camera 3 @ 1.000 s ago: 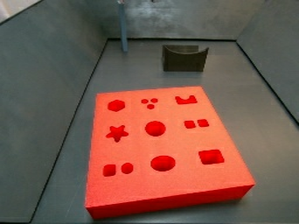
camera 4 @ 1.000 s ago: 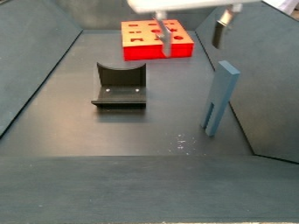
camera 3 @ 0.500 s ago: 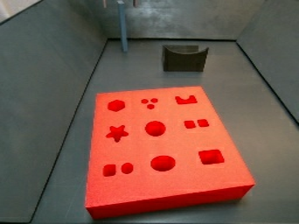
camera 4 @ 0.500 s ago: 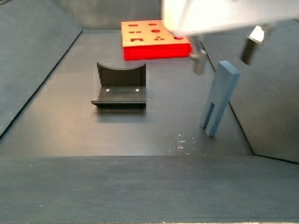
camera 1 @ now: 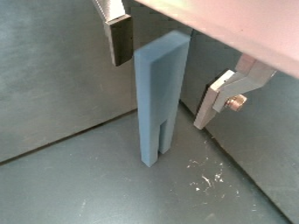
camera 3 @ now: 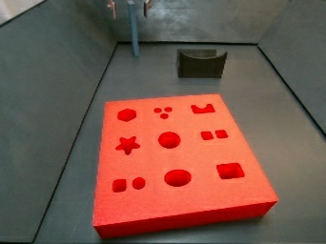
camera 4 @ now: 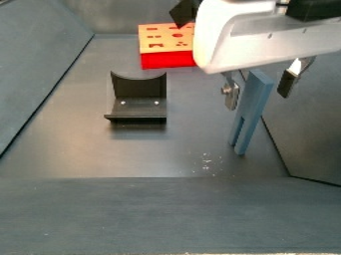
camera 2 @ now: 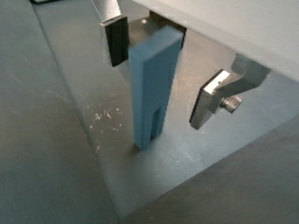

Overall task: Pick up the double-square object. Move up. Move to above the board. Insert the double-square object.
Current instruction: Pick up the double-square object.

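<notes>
The tool (camera 1: 173, 74) has come down over the double-square object (camera 1: 159, 101) within the last second; a second ago it hung higher and farther back, nearer the board. Now its fingers (camera 1: 118, 39) stand apart on either side of the upper part of the tall blue piece, with a gap showing on each side in both wrist views, so nothing is clamped yet. I judge this to be the final approach before the pick-up: the jaws need only to settle and close.

In a side view the double-square object (camera 4: 252, 120) stands upright on the dark floor, close beside the grey side wall (camera 4: 313, 120), with the tool (camera 4: 257, 85) straddling it. That wall leaves little room on the outer finger's side, so any sideways drift risks a scrape. The slot at the piece's foot rests on the floor near some pale scratches (camera 1: 208, 178).

Farther off sits the fixture (camera 4: 138, 97), well apart from the piece. Beyond it lies the board (camera 4: 170, 45), its recesses unoccupied and the space above it open for the carry. The double-square recess (camera 3: 214, 135) is plain in a side view.
</notes>
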